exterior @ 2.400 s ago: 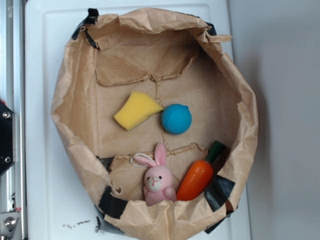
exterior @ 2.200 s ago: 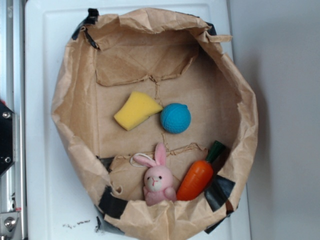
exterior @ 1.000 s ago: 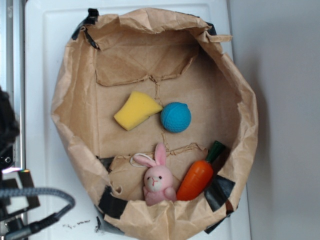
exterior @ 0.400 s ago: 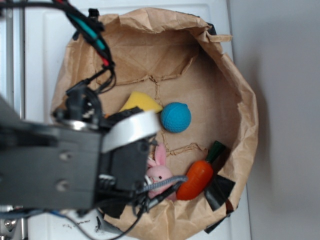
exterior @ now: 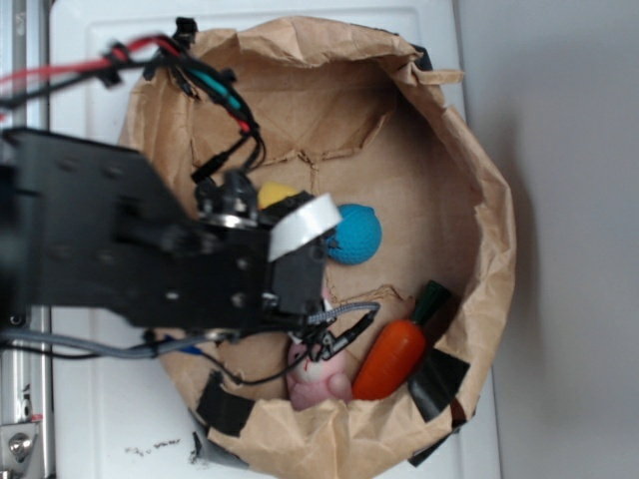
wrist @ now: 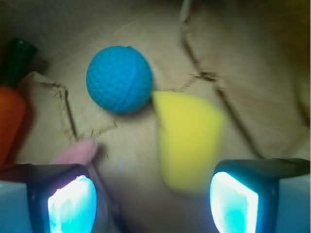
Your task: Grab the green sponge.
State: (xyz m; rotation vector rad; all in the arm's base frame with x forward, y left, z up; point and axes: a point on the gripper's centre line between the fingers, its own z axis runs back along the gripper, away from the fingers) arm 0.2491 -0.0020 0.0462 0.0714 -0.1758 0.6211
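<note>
Swinging in over the paper bag [exterior: 469, 200] within the last second, the arm now covers most of the sponge [wrist: 189, 141]. Jaws released, empty; sponge at 12 o'clock between them, touching the ball [wrist: 119, 79]. Descent seems next.

- The green sponge [wrist: 189, 141] looks yellow, a soft, matt foam.
- The ball [wrist: 119, 79] is teal-blue and matt, with a dimpled, rubbery skin.
- The paper bag [exterior: 469, 180] is crumpled brown kraft paper patched with glossy black tape [exterior: 436, 384].
- The carrot [exterior: 389, 359] is smooth orange with a slight shine.
- The bunny [exterior: 319, 379] is smooth pink.
- The robot arm [exterior: 110, 239] is matt black, with a glossy white band.
</note>
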